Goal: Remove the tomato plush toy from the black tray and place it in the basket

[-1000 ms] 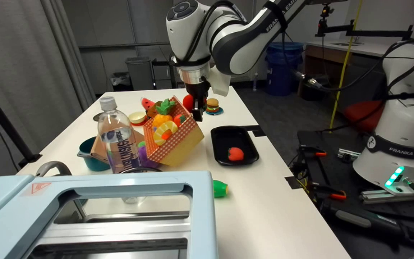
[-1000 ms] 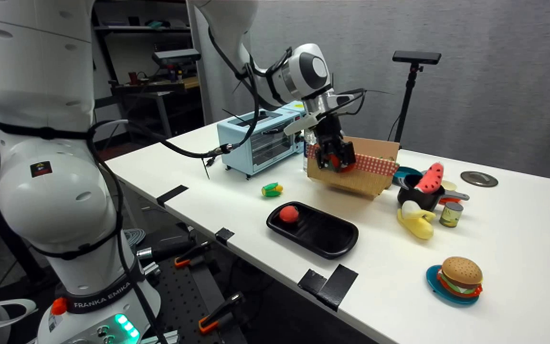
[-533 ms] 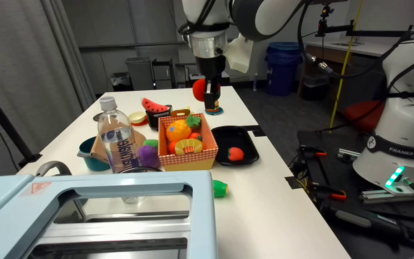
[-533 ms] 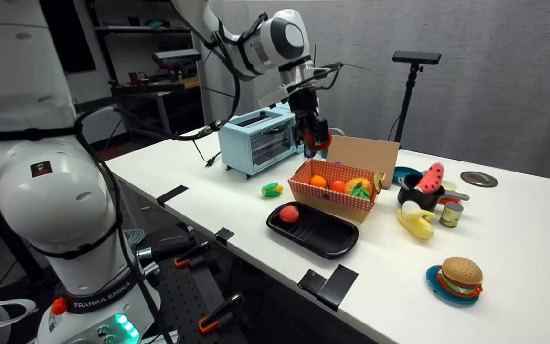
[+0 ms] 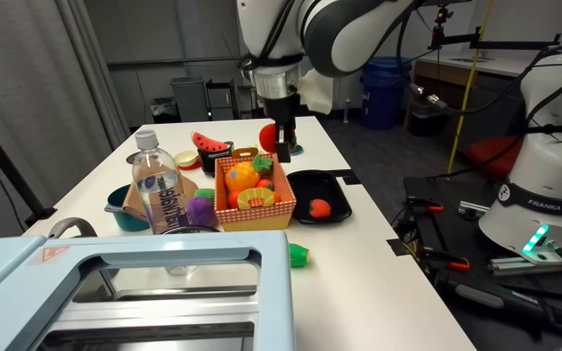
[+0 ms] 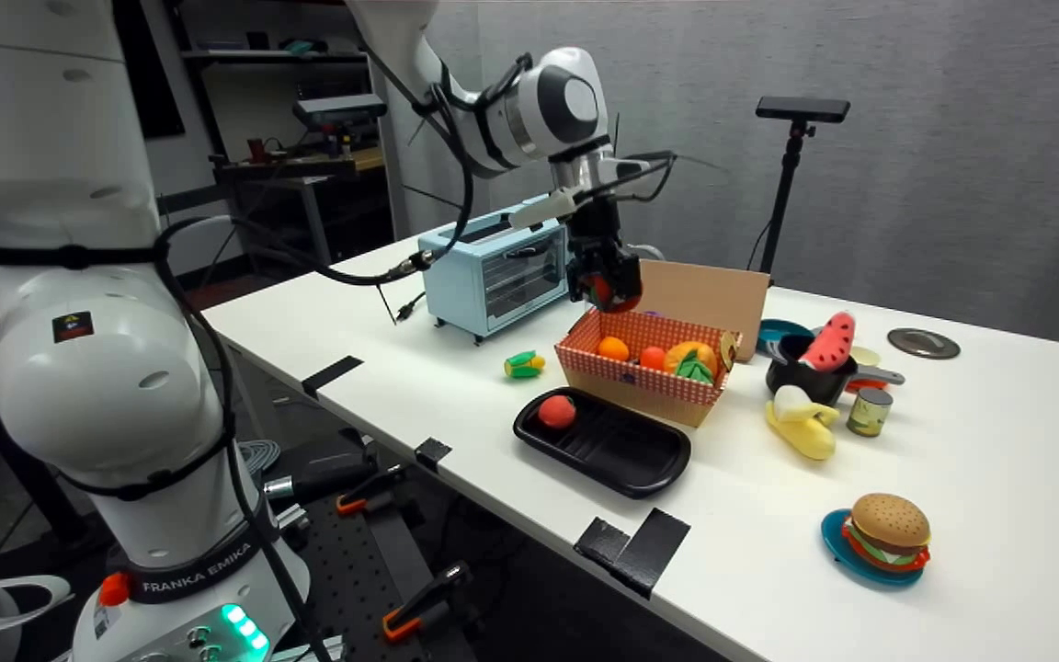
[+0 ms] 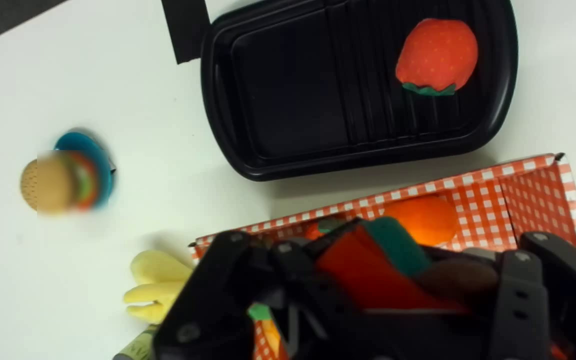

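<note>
- Gripper (image 6: 604, 287), one: is pointing downward, its jaws pinching soft red plush between them; the squeeze is probably guarding against a slip.
- Tomato plush toy (image 5: 267, 138), one, red: is hanging in that grip and bulging past the jaws, a green patch showing in the wrist view; it is apparently hovering over the basket (image 5: 255, 224), ready for release.
- Basket, one, red-checked rim: is standing upright just beside the black tray (image 7: 288, 85), a gap showing between them in the wrist view; the arrangement is seemingly favouring a short carry.
- Contents of basket: orange toy (image 6: 613, 348) and pineapple toy (image 5: 242, 176) are taking up room inside, so the tomato is likely to be landing on toys.
- Black tray, one: is lying flat and bearing a strawberry toy (image 7: 438, 57) toward one end; the task is not naming that toy, so it is presumably being left alone.
- Toaster oven (image 6: 493, 271) and toy burger (image 6: 890, 526): are sitting off to opposite sides, probably sparing the transfer any obstruction.
</note>
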Available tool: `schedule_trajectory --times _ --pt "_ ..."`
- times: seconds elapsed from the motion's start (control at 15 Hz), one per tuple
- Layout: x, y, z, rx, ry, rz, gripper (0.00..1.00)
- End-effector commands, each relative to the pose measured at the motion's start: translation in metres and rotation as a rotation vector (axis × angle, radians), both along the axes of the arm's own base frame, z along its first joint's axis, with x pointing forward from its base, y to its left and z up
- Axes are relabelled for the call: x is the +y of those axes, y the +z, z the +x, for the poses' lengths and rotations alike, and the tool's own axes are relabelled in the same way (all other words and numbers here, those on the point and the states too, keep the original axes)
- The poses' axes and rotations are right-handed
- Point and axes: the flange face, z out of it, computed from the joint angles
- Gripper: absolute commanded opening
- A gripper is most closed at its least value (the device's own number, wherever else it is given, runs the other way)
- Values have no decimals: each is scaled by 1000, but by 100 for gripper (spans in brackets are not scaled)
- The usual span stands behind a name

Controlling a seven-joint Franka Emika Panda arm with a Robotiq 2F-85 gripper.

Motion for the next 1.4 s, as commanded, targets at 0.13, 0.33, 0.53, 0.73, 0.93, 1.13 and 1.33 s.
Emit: schedule_trajectory --times 0.13,0.33,0.53,0.73,0.93,1.13,1.33 --pt "8 -89 50 96 79 70 0" --pt "10 -109 58 170 108 77 33" --pt "9 -113 52 147 104 60 31" --pt "10 -110 55 149 109 58 33" --pt "10 -110 55 150 110 58 33" --pt "10 -110 55 150 110 58 33" --pt "10 -110 55 150 110 58 58"
